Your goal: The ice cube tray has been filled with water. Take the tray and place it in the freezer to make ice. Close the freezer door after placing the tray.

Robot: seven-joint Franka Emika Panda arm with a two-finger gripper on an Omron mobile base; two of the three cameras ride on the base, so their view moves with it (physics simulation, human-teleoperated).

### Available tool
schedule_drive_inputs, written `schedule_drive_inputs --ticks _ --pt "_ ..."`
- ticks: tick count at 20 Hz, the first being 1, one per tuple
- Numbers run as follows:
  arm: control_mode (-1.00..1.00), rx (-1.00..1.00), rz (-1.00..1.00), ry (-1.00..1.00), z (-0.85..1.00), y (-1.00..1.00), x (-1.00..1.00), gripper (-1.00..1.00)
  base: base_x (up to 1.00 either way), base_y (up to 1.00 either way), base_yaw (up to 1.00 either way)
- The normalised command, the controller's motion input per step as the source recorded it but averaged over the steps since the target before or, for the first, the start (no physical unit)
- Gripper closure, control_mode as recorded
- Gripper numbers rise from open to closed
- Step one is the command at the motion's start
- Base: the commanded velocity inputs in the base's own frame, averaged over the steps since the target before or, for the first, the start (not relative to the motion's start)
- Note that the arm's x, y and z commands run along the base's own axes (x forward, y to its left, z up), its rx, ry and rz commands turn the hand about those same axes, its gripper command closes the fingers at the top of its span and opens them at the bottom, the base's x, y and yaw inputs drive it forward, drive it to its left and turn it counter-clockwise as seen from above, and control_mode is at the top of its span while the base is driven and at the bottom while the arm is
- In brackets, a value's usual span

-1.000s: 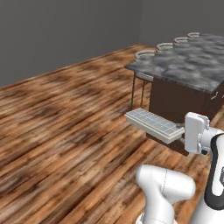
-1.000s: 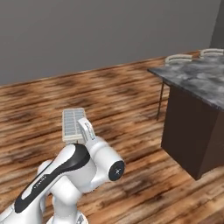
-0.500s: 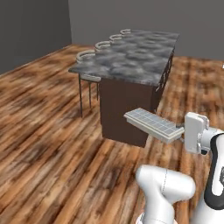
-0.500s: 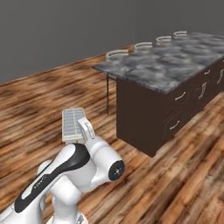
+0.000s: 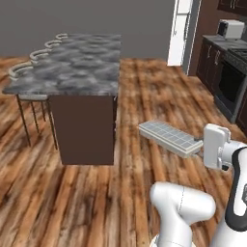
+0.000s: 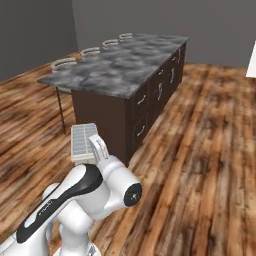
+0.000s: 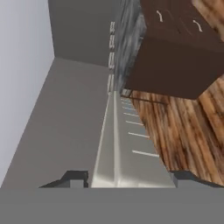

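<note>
Clamping one short end of the flat white gridded ice cube tray (image 5: 170, 138), the two-finger gripper (image 5: 199, 143) holds it level in mid-air beside the dark marble-topped island (image 5: 72, 62) (freezer well apart); any tilt could spill its water.

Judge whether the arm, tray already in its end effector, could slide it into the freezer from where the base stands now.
Probably not yet. The end effector holds the ice cube tray over open floor, while the freezer stands far off at the back of the room. Nothing blocks the way; the base must drive closer.
</note>
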Motion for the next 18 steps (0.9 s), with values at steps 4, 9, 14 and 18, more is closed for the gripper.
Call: schedule_drive_inputs --ticks 4,9,14,18 --pt "1.00 0.00 0.00 0.00 0.00 0.00 0.00 1.00 0.89 0.12 -0.45" --pt "1.00 0.00 0.00 0.00 0.00 0.00 0.00 1.00 1.00 0.09 -0.37" --pt "1.00 0.00 0.00 0.00 0.00 0.00 0.00 1.00 1.00 0.00 -0.38" --pt "1.00 0.00 0.00 0.00 0.00 0.00 0.00 1.00 1.00 0.00 -0.37"
